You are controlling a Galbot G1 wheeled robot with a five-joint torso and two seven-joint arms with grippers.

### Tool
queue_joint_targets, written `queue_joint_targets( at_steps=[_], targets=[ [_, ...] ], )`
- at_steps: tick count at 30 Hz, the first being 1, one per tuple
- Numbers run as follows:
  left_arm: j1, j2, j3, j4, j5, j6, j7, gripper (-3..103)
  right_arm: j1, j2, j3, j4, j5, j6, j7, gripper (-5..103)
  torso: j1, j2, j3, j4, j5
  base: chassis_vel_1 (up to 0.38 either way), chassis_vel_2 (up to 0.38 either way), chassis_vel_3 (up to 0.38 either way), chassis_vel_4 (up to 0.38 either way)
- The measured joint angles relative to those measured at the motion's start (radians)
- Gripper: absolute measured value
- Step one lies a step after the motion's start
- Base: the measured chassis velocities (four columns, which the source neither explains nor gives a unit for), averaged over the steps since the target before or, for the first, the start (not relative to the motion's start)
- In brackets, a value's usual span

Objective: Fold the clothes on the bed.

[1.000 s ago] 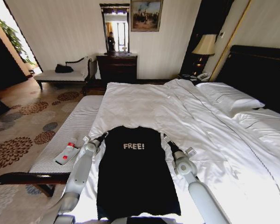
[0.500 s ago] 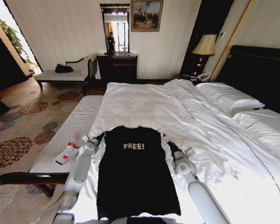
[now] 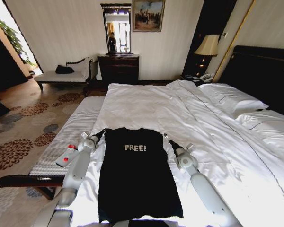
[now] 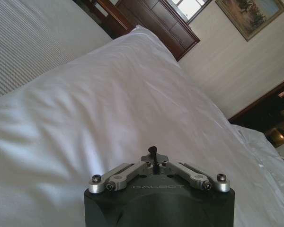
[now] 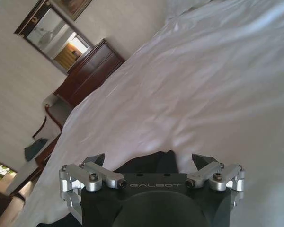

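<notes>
The black short-sleeved cotton T-shirt with white "FREE!" lettering lies flat at lower centre, on the large bed's white rumpled duvet. Both arms stretch forward alongside it. The left pincer sits at the shirt's left shoulder, fingers drawn together. The right pincer sits at the right shoulder, spread wide over dark cloth.

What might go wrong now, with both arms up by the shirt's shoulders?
The left gripper looks shut with little or no cloth in it, while the right gripper is open around black fabric. One side of the T-shirt might lift without the other, skewing the fold. The rumpled white duvet could also get pinched along with the shirt.
</notes>
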Motion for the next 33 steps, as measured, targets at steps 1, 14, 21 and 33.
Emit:
queue_joint_targets(
  at_steps=[1,14,21,33],
  targets=[
    [0.000,0.000,0.000,0.000,0.001,0.000,0.000,0,0.014,0.002,-0.010,-0.020,0.000,0.001,-0.014,100,0.000,0.000,0.000,0.0000,0.0001,0.000,0.000,0.000,0.000],
    [-0.020,0.006,-0.006,0.013,0.003,0.001,0.001,0,0.264,0.087,-0.081,-0.400,-0.129,0.070,-0.216,100,0.000,0.000,0.000,0.0002,0.0000,0.000,0.000,0.000,0.000],
    [-0.024,0.005,-0.007,0.023,0.013,0.001,0.008,0,0.249,0.086,-0.065,-0.418,-0.119,0.050,-0.209,100,0.000,0.000,0.000,-0.0002,0.0001,0.000,0.000,0.000,0.000],
    [-0.028,0.001,0.009,0.023,0.023,0.001,0.007,0,0.194,0.106,-0.036,-0.376,-0.031,-0.020,-0.197,92,0.000,0.000,0.000,0.0001,0.0000,0.000,0.000,0.000,0.000]
  ],
)
